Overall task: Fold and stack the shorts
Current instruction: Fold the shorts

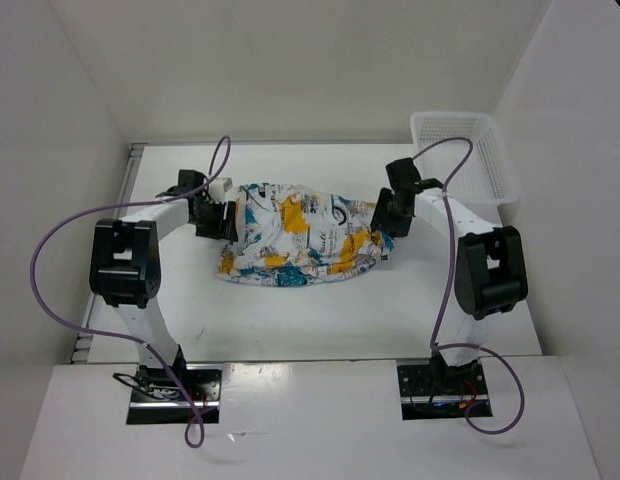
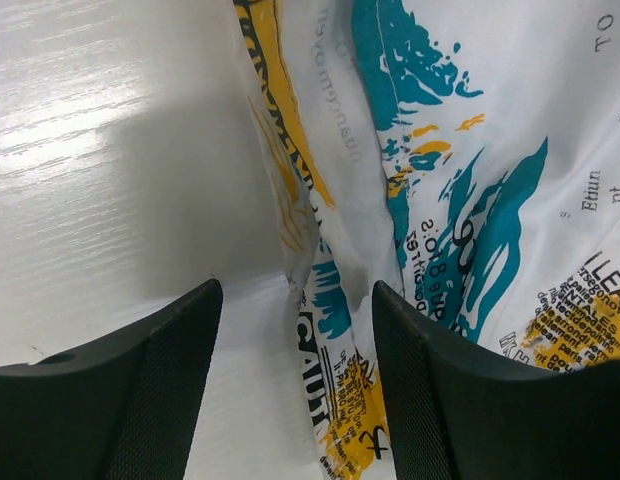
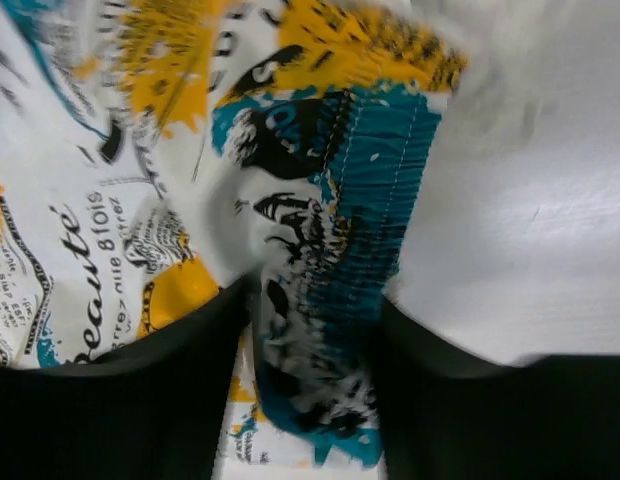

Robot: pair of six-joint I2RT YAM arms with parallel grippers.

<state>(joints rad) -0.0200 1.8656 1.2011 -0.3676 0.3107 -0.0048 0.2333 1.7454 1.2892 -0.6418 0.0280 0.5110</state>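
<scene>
The shorts (image 1: 295,235), white with a teal, yellow and black print, lie crumpled in a wide heap mid-table. My left gripper (image 1: 222,215) sits at their left edge. In the left wrist view it (image 2: 295,380) stands open, and a loose fold of the shorts (image 2: 470,150) runs between the fingers, clear of the left one. My right gripper (image 1: 382,222) is at the heap's right end. In the blurred right wrist view its jaws (image 3: 315,380) stand apart, with a bunched teal hem of the shorts (image 3: 140,150) filling the gap between them.
A white mesh basket (image 1: 460,150) stands at the back right corner, behind the right arm. White walls close in the table on the left, back and right. Purple cables loop off both arms.
</scene>
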